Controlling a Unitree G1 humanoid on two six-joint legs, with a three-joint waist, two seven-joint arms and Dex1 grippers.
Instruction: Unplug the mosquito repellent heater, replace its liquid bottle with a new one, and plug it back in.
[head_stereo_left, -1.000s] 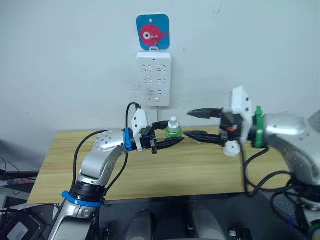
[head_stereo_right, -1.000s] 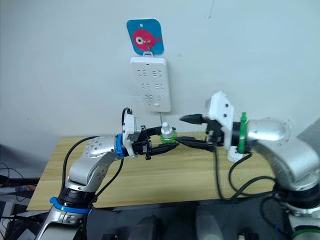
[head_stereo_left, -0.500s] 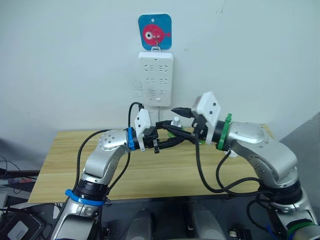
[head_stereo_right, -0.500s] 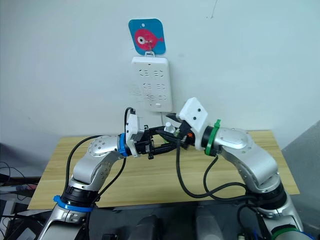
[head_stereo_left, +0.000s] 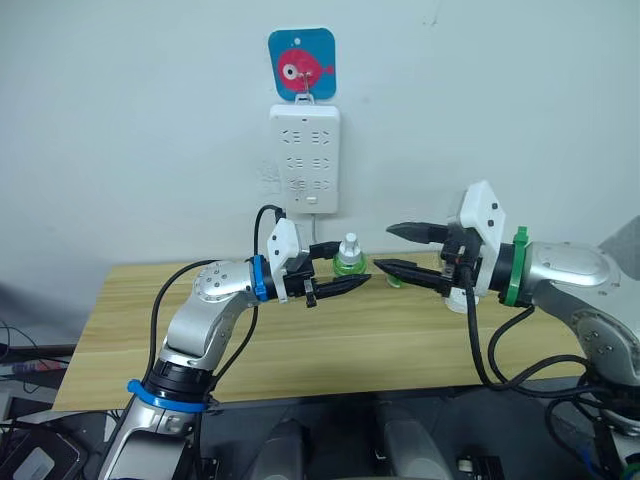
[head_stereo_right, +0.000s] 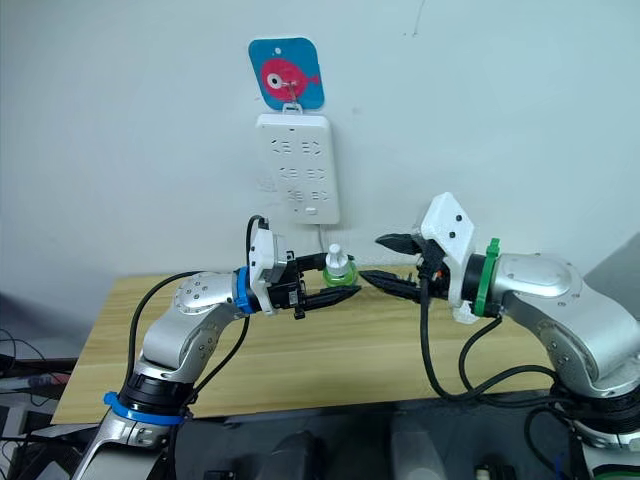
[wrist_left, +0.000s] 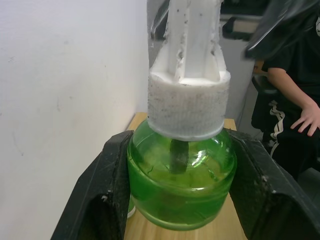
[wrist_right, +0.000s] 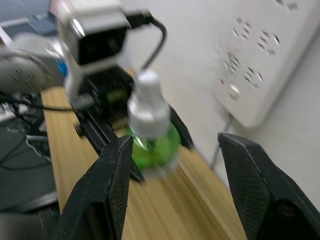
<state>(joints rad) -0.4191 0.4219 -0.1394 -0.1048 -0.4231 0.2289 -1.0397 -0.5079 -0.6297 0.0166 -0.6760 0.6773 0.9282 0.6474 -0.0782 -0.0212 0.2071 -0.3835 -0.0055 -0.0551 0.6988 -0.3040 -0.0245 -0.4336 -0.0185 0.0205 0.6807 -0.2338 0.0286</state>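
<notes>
Left gripper (head_stereo_left: 338, 283) pinches a green liquid bottle (head_stereo_left: 348, 259) above the desk (head_stereo_left: 120, 340); right gripper (head_stereo_left: 398, 250), fingers spread, faces it empty. The heater (head_stereo_left: 460, 297) sits unplugged behind the right gripper. Bottle fitting and replugging into the wall power strip (head_stereo_left: 305, 158) seemingly remain.

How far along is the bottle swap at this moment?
Done: nothing is plugged into the power strip; the heater rests on the table. In hand: the left gripper clamps a green liquid bottle, and the right gripper is open beside it. Left: fitting a bottle and replugging.
</notes>
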